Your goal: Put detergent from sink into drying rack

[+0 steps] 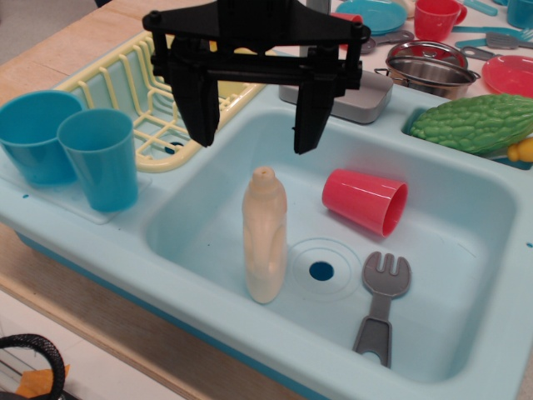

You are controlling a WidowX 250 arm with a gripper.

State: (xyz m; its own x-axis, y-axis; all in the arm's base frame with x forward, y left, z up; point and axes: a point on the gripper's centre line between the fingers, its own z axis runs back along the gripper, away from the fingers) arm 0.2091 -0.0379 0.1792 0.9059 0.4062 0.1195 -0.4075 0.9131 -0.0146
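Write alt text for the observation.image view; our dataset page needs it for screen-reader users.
An open black gripper hangs above a cream detergent bottle standing in a light blue toy sink, beside a tipped red cup and grey fork. A yellow drying rack sits behind.

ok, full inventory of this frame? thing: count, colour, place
detergent: 1, cream, upright in sink
sink: 1, light blue, centre
red cup: 1, on its side in sink
fork: 1, grey, sink floor right of drain
drying rack: 1, pale yellow, left of sink
blue cups: 2, front left ledge
faucet: 1, grey, behind sink
bitter gourd: 1, green, right ledge
pot: 1, metal, back right
red mug: 1, back
plates: red and blue, back
gripper: 1, black, open above detergent
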